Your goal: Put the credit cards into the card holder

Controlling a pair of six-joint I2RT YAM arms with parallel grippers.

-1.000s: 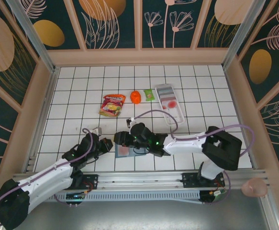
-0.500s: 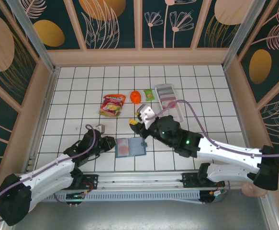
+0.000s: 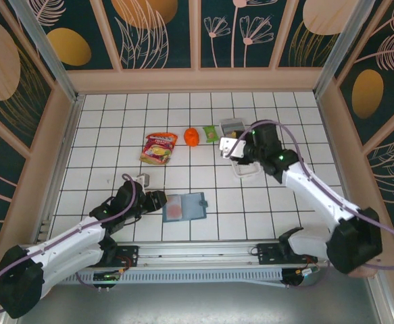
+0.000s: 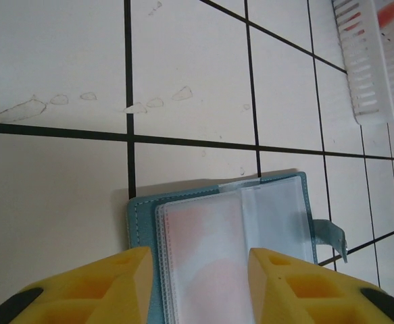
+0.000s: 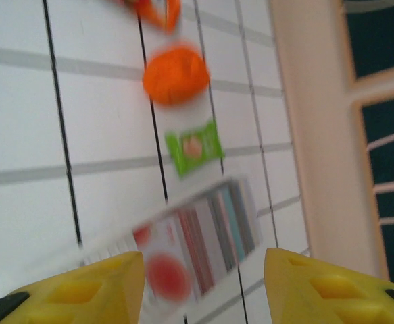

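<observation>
The left claw [image 4: 197,263] sits low on the desk [image 3: 102,135] with its fingers spread apart, and one end of the card holder [image 4: 227,236] lies between them. The holder lies open and flat, pink showing through its clear inside. The right claw [image 5: 200,263], likewise spread and empty, hangs over the white tray [image 3: 248,169] far right, where blurred credit cards [image 5: 197,239] lie. A green packet [image 5: 194,147] and an orange ball [image 5: 175,74] lie just beyond.

The top camera looks steeply down from behind. The wrist cameras look closely past their fingers [image 4: 109,283]. The views share the card holder [image 4: 141,223] and tray [image 4: 369,74].
</observation>
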